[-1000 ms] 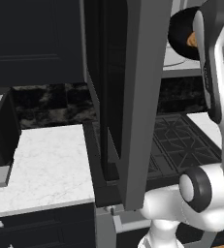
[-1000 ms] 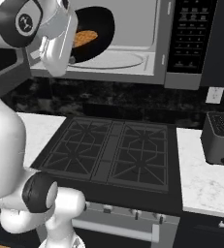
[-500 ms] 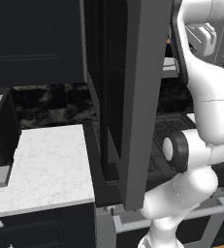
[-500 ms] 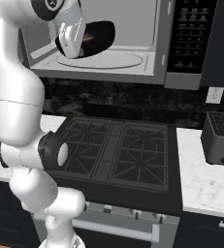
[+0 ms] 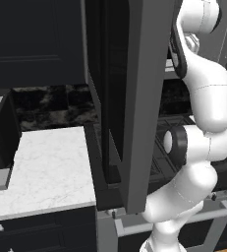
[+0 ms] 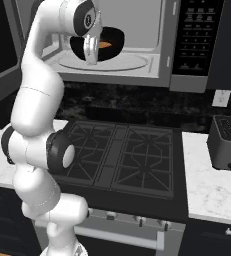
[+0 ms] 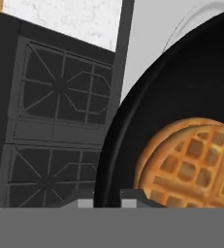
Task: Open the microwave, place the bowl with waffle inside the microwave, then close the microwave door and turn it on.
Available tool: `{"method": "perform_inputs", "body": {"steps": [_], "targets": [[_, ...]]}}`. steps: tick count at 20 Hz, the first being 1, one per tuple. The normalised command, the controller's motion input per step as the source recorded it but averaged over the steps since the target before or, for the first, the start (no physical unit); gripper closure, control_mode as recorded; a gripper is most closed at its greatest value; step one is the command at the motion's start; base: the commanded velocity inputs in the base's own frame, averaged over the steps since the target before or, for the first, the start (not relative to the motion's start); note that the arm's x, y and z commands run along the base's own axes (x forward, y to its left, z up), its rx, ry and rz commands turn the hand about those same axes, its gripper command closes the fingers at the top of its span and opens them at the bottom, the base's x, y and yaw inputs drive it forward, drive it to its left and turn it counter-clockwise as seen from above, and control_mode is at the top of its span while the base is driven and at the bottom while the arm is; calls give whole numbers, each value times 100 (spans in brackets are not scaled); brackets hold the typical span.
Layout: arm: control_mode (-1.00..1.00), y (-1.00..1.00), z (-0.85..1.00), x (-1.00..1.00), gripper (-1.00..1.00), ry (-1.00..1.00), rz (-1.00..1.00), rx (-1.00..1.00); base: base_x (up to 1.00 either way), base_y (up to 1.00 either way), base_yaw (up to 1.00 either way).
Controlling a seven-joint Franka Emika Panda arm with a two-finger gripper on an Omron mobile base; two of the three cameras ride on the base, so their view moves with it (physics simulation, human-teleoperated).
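Carrying the bowl (image 6: 98, 45) with the waffle (image 6: 105, 44) clamped by its rim in the gripper (image 6: 91, 56), the arm hovers inside the open microwave (image 6: 118, 42), apparently needing next to lower it onto the turntable (image 6: 123, 62).

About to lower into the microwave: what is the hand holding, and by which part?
The hand grips the black bowl by its rim, with the waffle lying inside.

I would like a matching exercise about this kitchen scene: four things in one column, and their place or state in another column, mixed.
Things:
1. bowl
2. waffle
3. microwave door
4. toaster

Places or states:
A. swung wide open
B. on the marble counter, right of the stove
C. held by the end effector at the microwave opening
D. lying inside the bowl

Pairs: 1-C, 2-D, 3-A, 4-B
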Motion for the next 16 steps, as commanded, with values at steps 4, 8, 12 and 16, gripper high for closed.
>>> {"method": "perform_inputs", "body": {"steps": [4, 8, 12, 16], "targets": [[-100, 0, -42, 92, 100, -8, 3, 10, 0, 0, 0], [-100, 0, -26, 94, 100, -8, 1, 11, 0, 0, 0], [-100, -3, 0, 99, 100, -3, 1, 11, 0, 0, 0], [-100, -5, 0, 95, 100, 0, 1, 4, 0, 0, 0]]}}
